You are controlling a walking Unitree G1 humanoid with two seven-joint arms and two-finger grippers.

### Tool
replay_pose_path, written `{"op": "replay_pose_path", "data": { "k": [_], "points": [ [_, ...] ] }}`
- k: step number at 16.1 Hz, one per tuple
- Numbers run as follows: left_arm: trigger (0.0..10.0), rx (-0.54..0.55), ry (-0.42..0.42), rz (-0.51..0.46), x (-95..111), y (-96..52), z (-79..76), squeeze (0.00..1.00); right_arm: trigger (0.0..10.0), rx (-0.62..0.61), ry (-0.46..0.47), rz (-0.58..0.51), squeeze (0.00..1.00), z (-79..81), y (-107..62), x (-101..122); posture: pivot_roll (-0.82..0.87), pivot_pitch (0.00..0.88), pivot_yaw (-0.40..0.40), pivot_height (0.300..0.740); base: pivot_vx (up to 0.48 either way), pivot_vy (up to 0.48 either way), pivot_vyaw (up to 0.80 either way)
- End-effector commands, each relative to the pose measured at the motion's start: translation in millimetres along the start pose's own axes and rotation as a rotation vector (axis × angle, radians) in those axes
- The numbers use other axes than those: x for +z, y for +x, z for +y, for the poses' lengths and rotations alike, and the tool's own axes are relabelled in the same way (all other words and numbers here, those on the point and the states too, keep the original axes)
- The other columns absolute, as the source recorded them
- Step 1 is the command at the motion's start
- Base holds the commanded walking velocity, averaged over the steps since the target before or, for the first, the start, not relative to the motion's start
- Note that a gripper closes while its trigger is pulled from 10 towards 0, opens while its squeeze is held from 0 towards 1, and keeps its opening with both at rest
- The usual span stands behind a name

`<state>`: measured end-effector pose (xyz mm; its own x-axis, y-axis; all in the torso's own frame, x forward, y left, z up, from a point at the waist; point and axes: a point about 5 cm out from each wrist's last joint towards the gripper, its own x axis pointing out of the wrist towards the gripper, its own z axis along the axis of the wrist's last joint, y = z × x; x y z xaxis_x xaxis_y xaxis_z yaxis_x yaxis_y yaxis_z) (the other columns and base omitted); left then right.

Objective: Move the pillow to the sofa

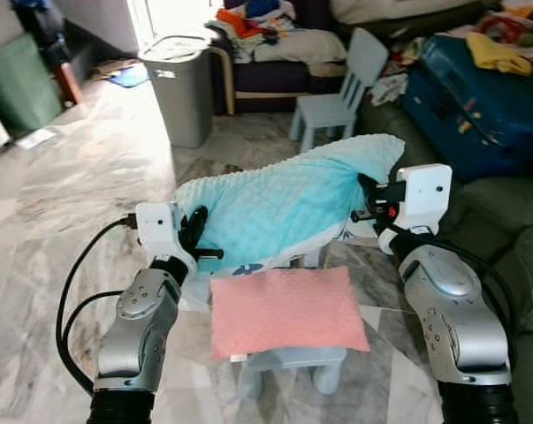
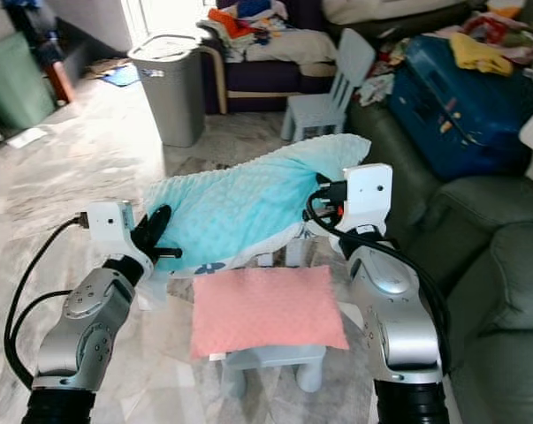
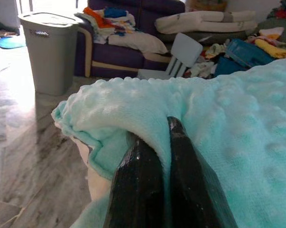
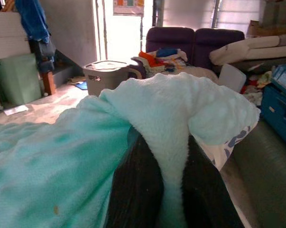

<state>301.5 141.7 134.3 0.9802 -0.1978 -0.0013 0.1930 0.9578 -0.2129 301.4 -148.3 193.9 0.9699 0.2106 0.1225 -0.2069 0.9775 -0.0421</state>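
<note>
A teal bumpy pillow (image 1: 284,199) hangs in the air between my two arms, sagging a little in the middle. My left gripper (image 1: 195,234) is shut on its left corner; in the left wrist view the black fingers (image 3: 135,180) pinch a fold of the teal fabric (image 3: 237,123). My right gripper (image 1: 368,199) is shut on the pillow's raised right corner, and its fingers (image 4: 135,185) squeeze the fleece (image 4: 62,161) between them. The dark green sofa (image 1: 496,203) stands just to my right.
A pink pillow (image 1: 286,311) lies on a small pale-blue stool (image 1: 288,362) right below the teal one. A blue suitcase (image 1: 478,97) rests on the green sofa's far end. Behind are a child's chair (image 1: 337,88), a grey bin (image 1: 179,88) and a purple sofa (image 1: 266,75) heaped with clothes.
</note>
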Motion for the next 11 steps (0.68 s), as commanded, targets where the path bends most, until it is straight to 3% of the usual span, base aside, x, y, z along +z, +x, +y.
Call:
{"op": "replay_pose_path", "data": {
  "k": [1,11],
  "points": [
    [10.0,-0.012,-0.009,-0.006,4.1,2.8,-1.0,0.00,10.0,0.009,0.004,-0.019,0.00,3.1,2.6,5.3,-0.09,0.000,0.013,0.740,0.000,0.000,-0.80],
    [10.0,-0.036,-0.049,0.023,1.1,2.6,-5.6,0.00,10.0,0.008,0.008,-0.008,0.00,3.8,0.9,3.7,-0.09,0.000,0.017,0.740,0.000,0.000,-0.80]
  ]
}}
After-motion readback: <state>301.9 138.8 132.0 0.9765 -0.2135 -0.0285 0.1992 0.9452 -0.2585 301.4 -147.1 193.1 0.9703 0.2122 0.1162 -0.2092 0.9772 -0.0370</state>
